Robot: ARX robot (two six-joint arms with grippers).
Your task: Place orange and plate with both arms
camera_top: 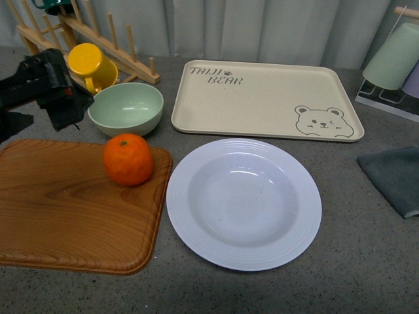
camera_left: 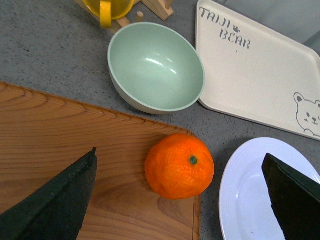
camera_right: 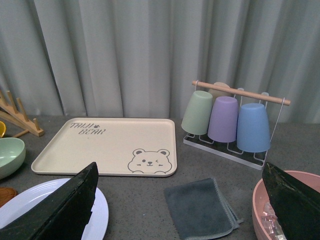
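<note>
Orange (camera_top: 128,159): on wooden board (camera_top: 52,209), at corner near plate (camera_top: 243,261); plate on counter.
Left end effector (camera_left: 179,155): spread wide, empty, aimed at orange.
Right end effector (camera_right: 179,167): spread, empty.
Risk: off-centre contact, likely roll off board.

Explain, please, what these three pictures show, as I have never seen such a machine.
This is a robot with two arms, each ending in a pincer. The front view looks from its body over the table: an orange sits on a wooden board, beside an empty white plate; a green bowl and bear tray lie behind. The other pictures come from wrist cameras; the dark wedges are pincer fingers. The left pincer is open, looking down on the orange; the right pincer, open too, faces a cup rack. Nothing is held.
</note>
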